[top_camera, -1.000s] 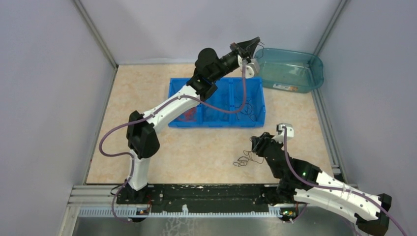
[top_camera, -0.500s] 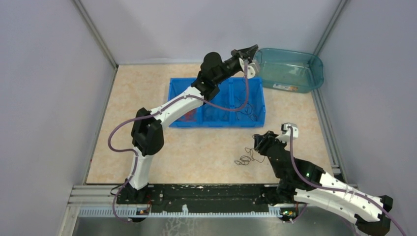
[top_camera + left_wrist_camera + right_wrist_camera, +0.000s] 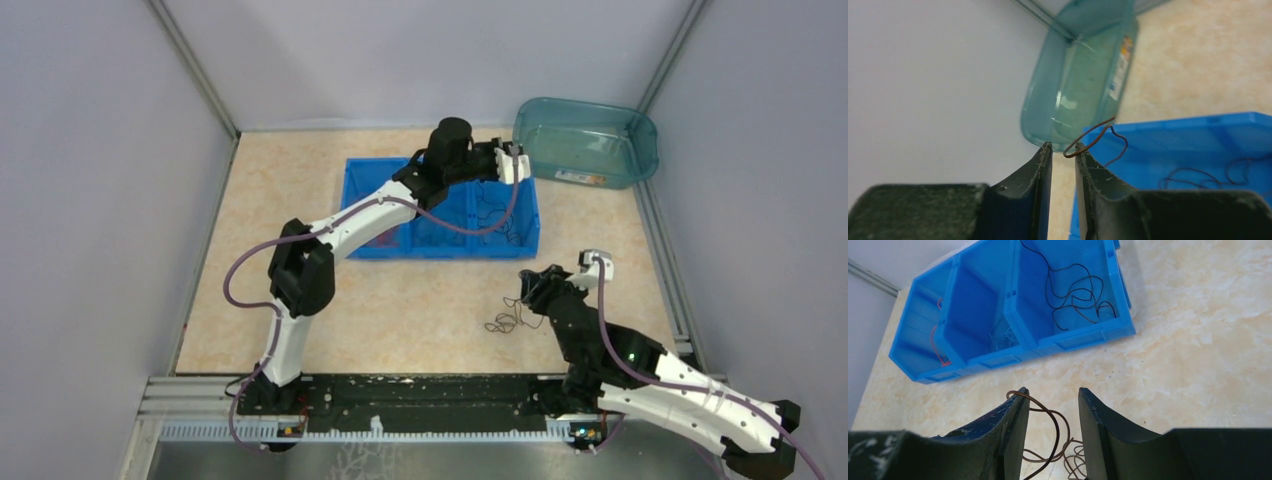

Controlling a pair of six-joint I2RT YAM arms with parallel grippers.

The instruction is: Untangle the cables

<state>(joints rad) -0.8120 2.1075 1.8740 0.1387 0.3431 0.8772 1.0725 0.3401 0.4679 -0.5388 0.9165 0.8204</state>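
Observation:
A small tangle of dark cables (image 3: 503,322) lies on the table just left of my right gripper (image 3: 528,290). In the right wrist view my right gripper (image 3: 1050,390) is open, and a dark wire loop (image 3: 1060,422) rises between its jaws and rests over the left fingertip. My left gripper (image 3: 500,163) is over the right compartment of the blue bin (image 3: 440,248). In the left wrist view its jaws (image 3: 1063,146) stand a narrow gap apart, and a dark brown wire (image 3: 1091,140) hooks on the right fingertip. Black cables (image 3: 1075,300) lie in that compartment.
The blue bin (image 3: 1073,340) has three compartments: red-orange wires (image 3: 938,347) in the left one, pale blue wires (image 3: 1000,335) in the middle one. A teal plastic tub (image 3: 640,130) stands at the back right, beside the bin. Grey walls enclose the table.
My left arm has come down and forward from beside the teal tub's rim to well above the bin's right compartment. My right gripper and the tangle have shifted slightly right.

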